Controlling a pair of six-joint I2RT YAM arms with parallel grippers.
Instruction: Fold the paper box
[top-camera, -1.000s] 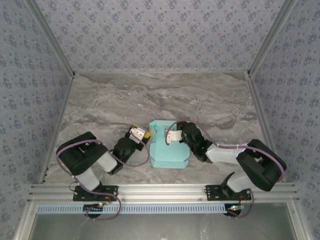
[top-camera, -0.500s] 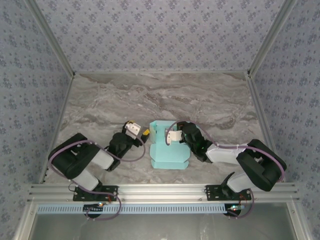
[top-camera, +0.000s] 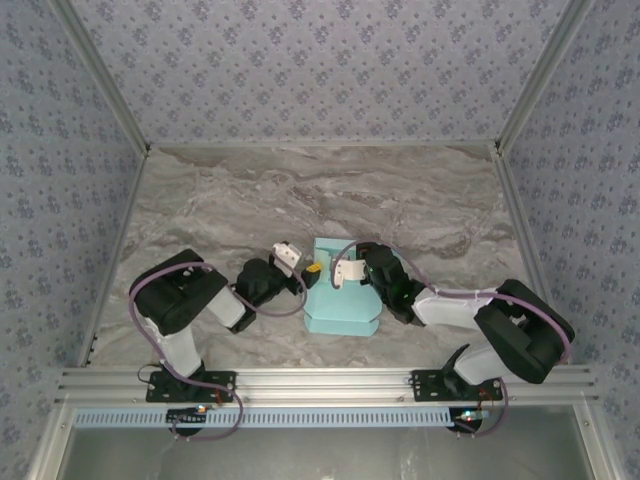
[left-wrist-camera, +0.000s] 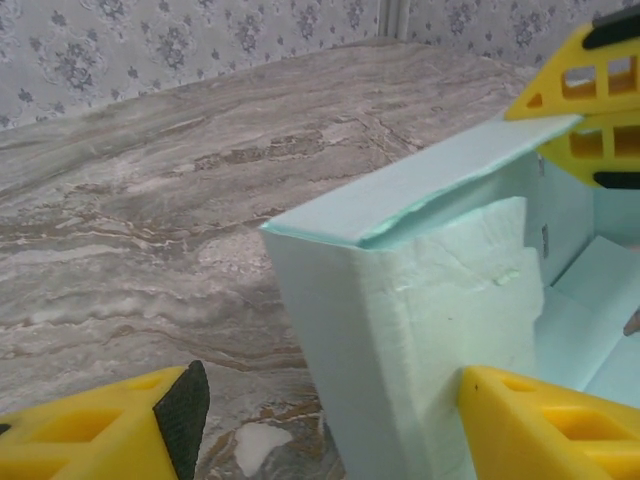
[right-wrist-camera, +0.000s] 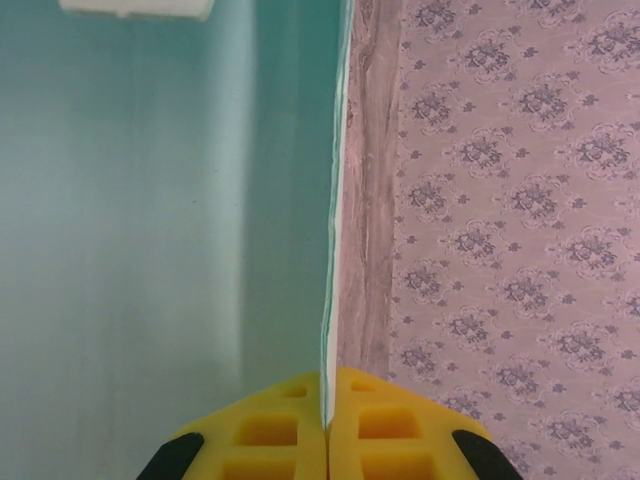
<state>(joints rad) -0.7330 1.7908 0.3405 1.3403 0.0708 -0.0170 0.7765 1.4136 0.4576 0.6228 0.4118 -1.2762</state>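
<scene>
The paper box (top-camera: 340, 316) is pale aqua card, partly folded up, lying on the marble table between the two arms. Up close, its left wall and a folded-over top flap (left-wrist-camera: 400, 290) stand upright. My left gripper (top-camera: 308, 271) is open at the box's left side, its yellow fingers straddling that wall's corner (left-wrist-camera: 335, 405); the outer finger stays clear of the card. My right gripper (top-camera: 338, 272) is shut on the thin upper edge of a standing wall (right-wrist-camera: 327, 400), with the box's aqua inside (right-wrist-camera: 150, 200) to its left.
The grey marble table (top-camera: 300, 190) stretches back to patterned walls (top-camera: 320, 60) on three sides. An aluminium rail (top-camera: 320, 382) carrying both arm bases runs along the near edge. The right gripper's yellow fingers (left-wrist-camera: 590, 100) show beyond the box.
My left gripper has swung right, up to the box's left wall, and now straddles it. The right gripper has kept its hold, and the box has shifted slightly right.
</scene>
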